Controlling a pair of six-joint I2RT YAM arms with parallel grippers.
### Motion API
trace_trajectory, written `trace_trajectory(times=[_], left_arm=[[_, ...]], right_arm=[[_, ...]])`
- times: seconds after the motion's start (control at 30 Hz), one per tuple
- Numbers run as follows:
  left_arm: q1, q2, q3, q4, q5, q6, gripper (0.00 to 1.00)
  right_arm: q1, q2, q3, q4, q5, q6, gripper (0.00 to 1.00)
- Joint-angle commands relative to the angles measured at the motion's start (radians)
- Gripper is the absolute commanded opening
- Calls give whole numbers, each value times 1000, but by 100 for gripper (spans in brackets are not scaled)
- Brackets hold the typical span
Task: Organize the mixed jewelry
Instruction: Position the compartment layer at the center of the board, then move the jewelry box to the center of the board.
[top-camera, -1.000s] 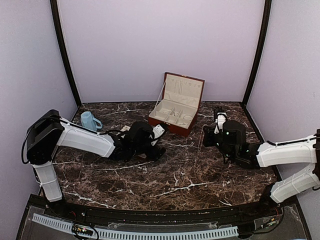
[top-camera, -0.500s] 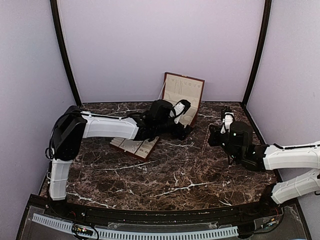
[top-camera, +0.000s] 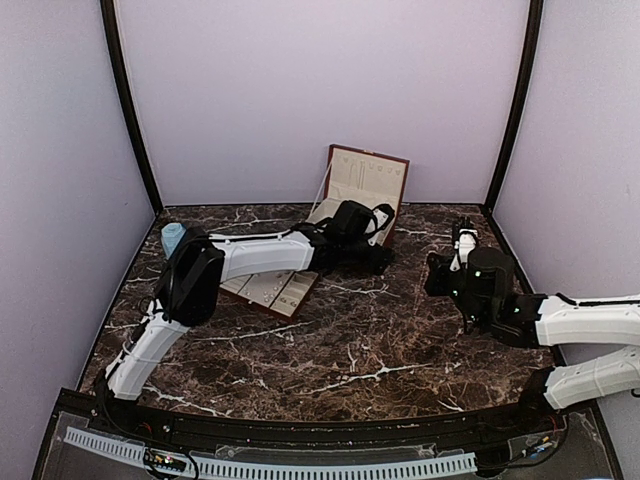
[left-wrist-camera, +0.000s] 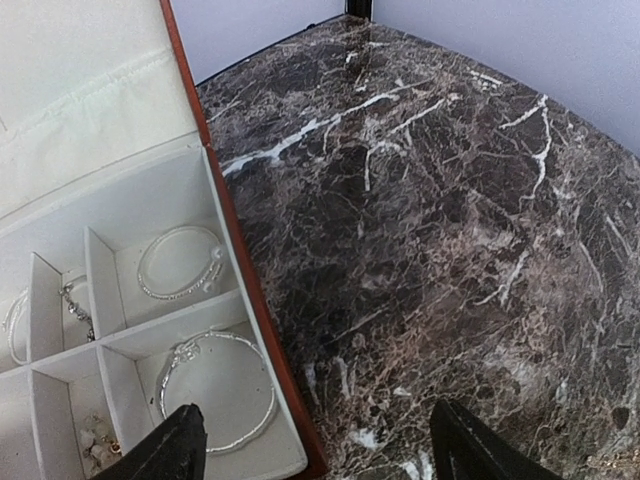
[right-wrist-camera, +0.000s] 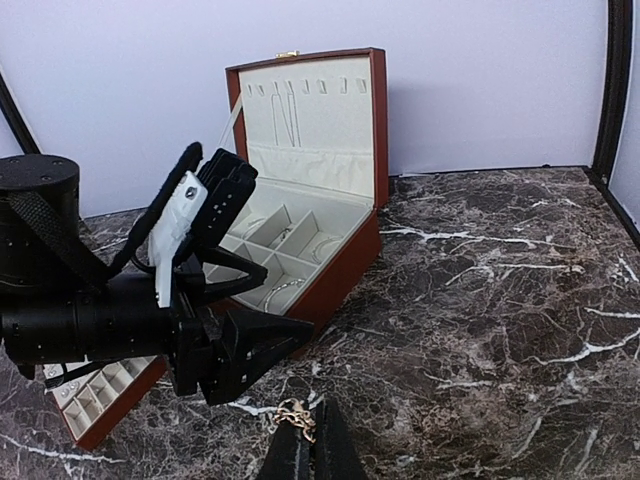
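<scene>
My right gripper is shut on a small tangled gold chain, part of the mixed jewelry, held well above the marble. In the top view it sits right of the red-brown hinged box. My left gripper is open and empty, straddling the box's front right corner; it also shows in the right wrist view. In the box's cream compartments lie two silver bangles, a thin chain and tiny pieces.
A flat cream-lined compartment tray lies left of the box, under the left arm; it also shows in the right wrist view. A blue cup stands at the far left. Lilac walls enclose the marble table.
My left arm has swung from the table's left over to the box's front, uncovering the tray. My right gripper has drifted slightly to the right, still shut on the chain.
</scene>
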Motion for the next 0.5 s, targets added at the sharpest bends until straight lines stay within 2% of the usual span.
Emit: trace_trajectory(times=[0.0,0.27,0.47], left_arm=[[0,20,77,-101,-43,-12,78],[1,109,189,-134,-44,14,72],[0,153,241,-186,-48,54,49]], right_arm=[[-5,-16,-16,14,17,26,0],[-5,11,-16,24,3,44,0],[-5,18,-14,16,9,44,0]])
